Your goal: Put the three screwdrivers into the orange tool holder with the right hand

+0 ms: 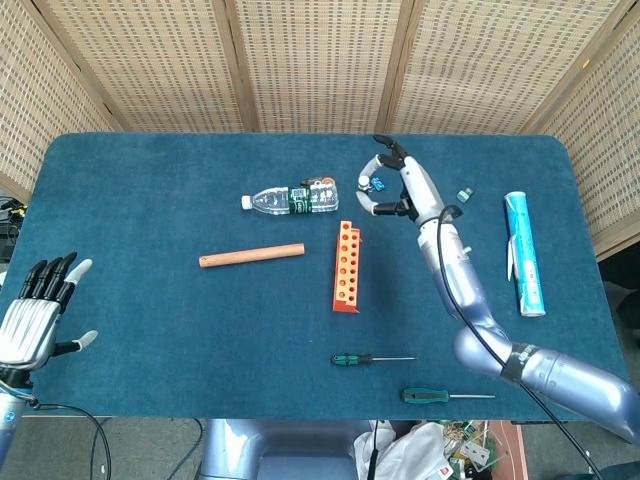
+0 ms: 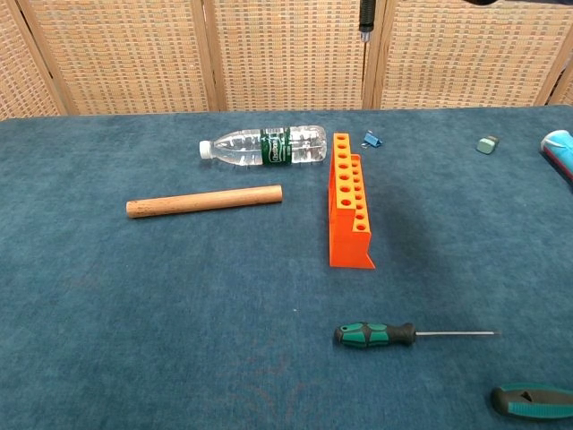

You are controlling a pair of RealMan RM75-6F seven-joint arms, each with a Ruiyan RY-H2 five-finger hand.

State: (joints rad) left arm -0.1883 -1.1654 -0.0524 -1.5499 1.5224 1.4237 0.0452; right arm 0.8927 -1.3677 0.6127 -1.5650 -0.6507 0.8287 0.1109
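Orange tool holder (image 1: pixel 345 267) below-left of right hand (image 1: pixel 398 190), well apart

Wicker screen panels (image 1: pixel 320 60) behind table (image 1: pixel 150 330)

We saw a clear plastic water bottle (image 1: pixel 290 199) lying on its side toward the far edge of the blue tabletop (image 1: pixel 150 330), with a wooden dowel (image 1: pixel 251 256) lying nearer the middle, apart from it. A small blue clip (image 2: pixel 372 140) and a small grey-green block (image 1: pixel 464 195) lay toward the far edge too. A white and light-blue tube (image 1: pixel 524 253) lay lengthwise along the right edge.
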